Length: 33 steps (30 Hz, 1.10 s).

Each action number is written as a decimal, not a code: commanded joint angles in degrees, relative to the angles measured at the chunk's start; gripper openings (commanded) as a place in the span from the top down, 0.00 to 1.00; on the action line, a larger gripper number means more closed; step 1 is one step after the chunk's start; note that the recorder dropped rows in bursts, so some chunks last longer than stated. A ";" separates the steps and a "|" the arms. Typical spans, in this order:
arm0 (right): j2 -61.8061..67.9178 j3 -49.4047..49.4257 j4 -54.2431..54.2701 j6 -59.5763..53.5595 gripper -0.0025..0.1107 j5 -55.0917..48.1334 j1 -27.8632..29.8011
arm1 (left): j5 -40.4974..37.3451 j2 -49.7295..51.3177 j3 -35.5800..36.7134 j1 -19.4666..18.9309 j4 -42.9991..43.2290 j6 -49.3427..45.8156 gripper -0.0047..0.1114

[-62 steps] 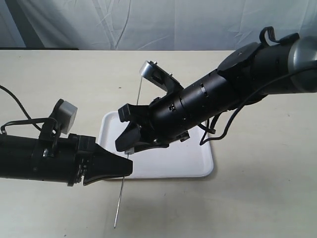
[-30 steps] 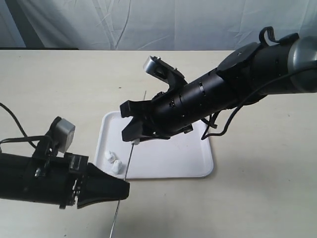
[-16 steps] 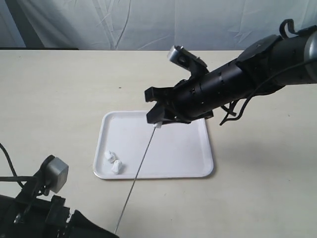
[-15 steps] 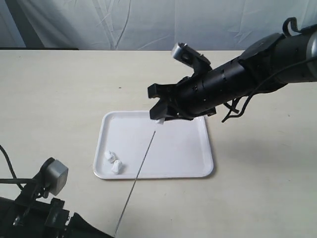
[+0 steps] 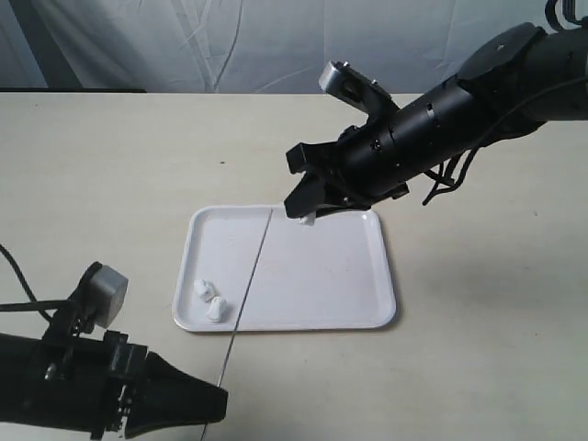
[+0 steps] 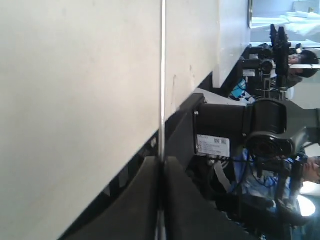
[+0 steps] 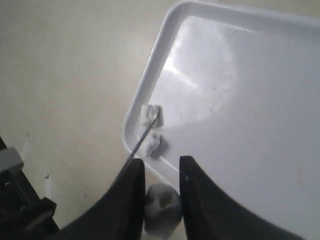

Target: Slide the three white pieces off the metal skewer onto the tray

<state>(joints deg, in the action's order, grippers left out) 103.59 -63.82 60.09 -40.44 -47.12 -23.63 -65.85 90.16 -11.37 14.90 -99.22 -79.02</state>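
Skewer (image 5: 246, 294) first: pinched at its near end by the left gripper (image 6: 161, 160), down at the near-left of the exterior view; jaws squeezed flat together on the rod, zero gap (dead obvious from the left wrist view); slanting up from there across the front rim of the tray (image 5: 322, 276) and ending about level with the far rim; tilted or flat, can't say from these angles.

Now the white pieces (image 5: 200, 290): two lying on the tray floor by its near-left corner, right next to each other, just left of the skewer in the exterior view; from the right wrist view, tip of the skewer lined up over one of them, actual contact impossible to judge.

Then the third piece (image 7: 161, 209): wedged between the fingers (image 7: 132, 200) of the right gripper (image 7: 160, 167), jaws closed in on it from both sides, sitting a bit back from the tips; hanging over the tray's far rim in the exterior view, well apart from the other two; height above the tray not readable.

Tray itself flat on the beige table (image 5: 110, 165), long side running left to right; right arm reaching in from the far right, left arm low along the near edge.
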 commanded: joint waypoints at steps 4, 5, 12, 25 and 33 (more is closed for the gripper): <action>-0.07 -0.46 -2.77 2.89 0.64 -0.52 0.31 | 1.94 -0.14 -3.56 0.03 -0.73 0.90 0.96; -0.07 -0.46 -2.50 2.90 0.64 -0.25 0.31 | 1.94 -0.14 -3.93 0.03 -0.73 0.90 0.96; -0.67 -0.46 -0.92 1.53 0.64 -7.83 0.31 | 7.52 -0.14 -6.52 0.03 -0.73 1.01 0.96; -19.12 -0.46 0.52 -0.05 0.64 -19.13 0.31 | 17.37 10.38 -19.01 0.03 3.07 10.10 0.96; -23.55 -0.46 0.52 -0.05 0.64 -18.93 0.31 | 13.64 18.75 -24.81 0.10 2.50 9.86 0.96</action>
<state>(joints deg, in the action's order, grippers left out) 80.93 -63.92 60.16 -40.03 -65.92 -23.63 -49.11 106.79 -34.20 14.90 -96.11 -69.16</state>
